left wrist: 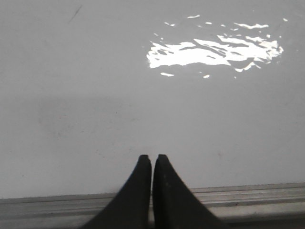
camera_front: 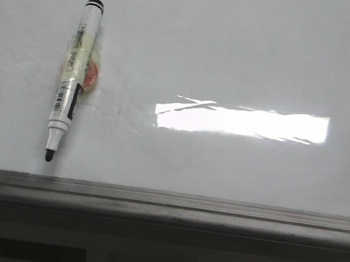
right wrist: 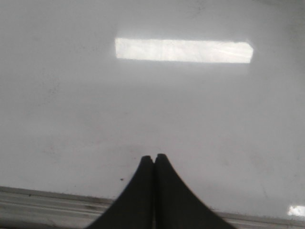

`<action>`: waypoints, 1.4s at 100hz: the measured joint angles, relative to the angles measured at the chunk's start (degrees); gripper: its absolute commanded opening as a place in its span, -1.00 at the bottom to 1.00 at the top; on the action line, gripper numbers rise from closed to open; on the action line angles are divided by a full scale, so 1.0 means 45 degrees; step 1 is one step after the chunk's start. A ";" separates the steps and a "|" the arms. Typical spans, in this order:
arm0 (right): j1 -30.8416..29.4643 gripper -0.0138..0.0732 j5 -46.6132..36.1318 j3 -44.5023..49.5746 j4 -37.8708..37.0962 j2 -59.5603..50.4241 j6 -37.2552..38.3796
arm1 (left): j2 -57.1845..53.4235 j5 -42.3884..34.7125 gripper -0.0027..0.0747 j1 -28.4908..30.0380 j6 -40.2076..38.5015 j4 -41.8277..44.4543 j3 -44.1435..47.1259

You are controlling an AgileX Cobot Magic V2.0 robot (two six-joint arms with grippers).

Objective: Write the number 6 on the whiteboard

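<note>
The whiteboard (camera_front: pixel 234 61) fills the front view, glossy white with faint smudges. No drawn number 6 shows on it in any view. A white marker (camera_front: pixel 70 86) with a black uncapped tip lies on the board at the left, tip toward the ledge. My left gripper (left wrist: pixel 152 156) is shut and empty above the board (left wrist: pixel 95 119) near the ledge. My right gripper (right wrist: pixel 153 156) is shut and empty above the board (right wrist: pixel 214 119). Neither gripper shows in the front view.
A grey metal ledge (camera_front: pixel 166 206) runs along the board's near edge; it also shows in the left wrist view (left wrist: pixel 257 195) and the right wrist view (right wrist: pixel 43 202). A bright rectangular glare (camera_front: pixel 240 121) lies on the board. An orange-red patch (camera_front: pixel 92 75) sits beside the marker.
</note>
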 measured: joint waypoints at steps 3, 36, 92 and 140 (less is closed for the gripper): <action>0.0000 -0.83 0.0000 0.0000 0.0000 0.0000 0.0000 | 0.0000 0.0000 -0.98 0.0000 0.0000 0.0000 0.0000; 0.0000 -0.83 0.0000 0.0000 0.0000 0.0000 0.0000 | 0.0000 0.0000 -0.98 0.0000 0.0000 0.0000 0.0000; 0.0000 -0.83 0.0000 0.0000 0.0000 0.0000 -0.0002 | 0.0000 0.0000 -0.98 0.0000 0.0000 0.0000 0.0000; 0.0000 -0.83 0.0000 0.0000 0.0000 0.0000 -0.0002 | 0.0000 -0.0486 -0.98 0.0000 0.0000 0.0000 0.0000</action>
